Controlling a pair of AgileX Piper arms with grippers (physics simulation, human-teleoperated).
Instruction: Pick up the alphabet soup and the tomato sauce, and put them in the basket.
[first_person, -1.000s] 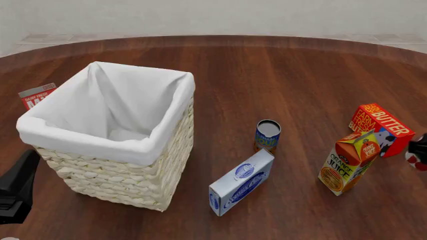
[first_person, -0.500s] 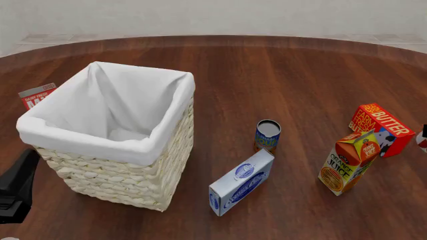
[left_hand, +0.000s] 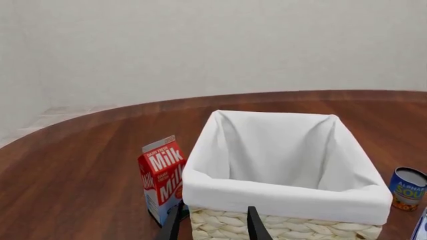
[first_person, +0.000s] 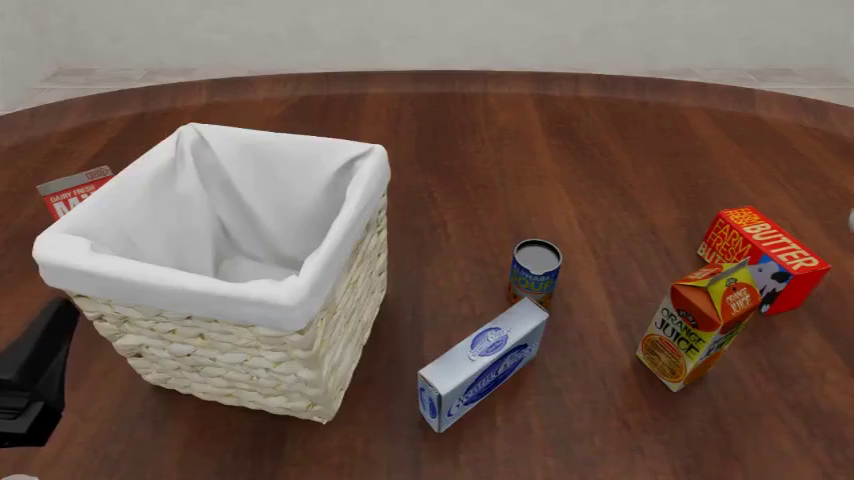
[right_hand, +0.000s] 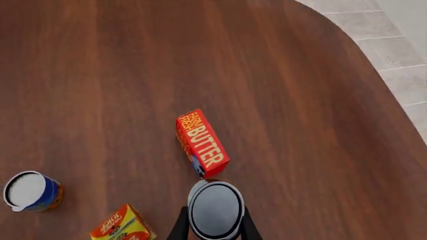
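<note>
Cream wicker basket (first_person: 254, 340) holds only its white lining (first_person: 227, 215).

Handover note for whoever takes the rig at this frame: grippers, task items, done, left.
Right gripper: jaws closed on a can seen from above, silver top, label hidden; presumably the tomato sauce, lifted above the table near the butter box.
Left gripper: jaws open, empty, low by the basket.
Alphabet soup: upright on the table, right of the basket.
Done: one can grasped; nothing shows in the basket.
Left: deliver this can, then the soup.
</note>
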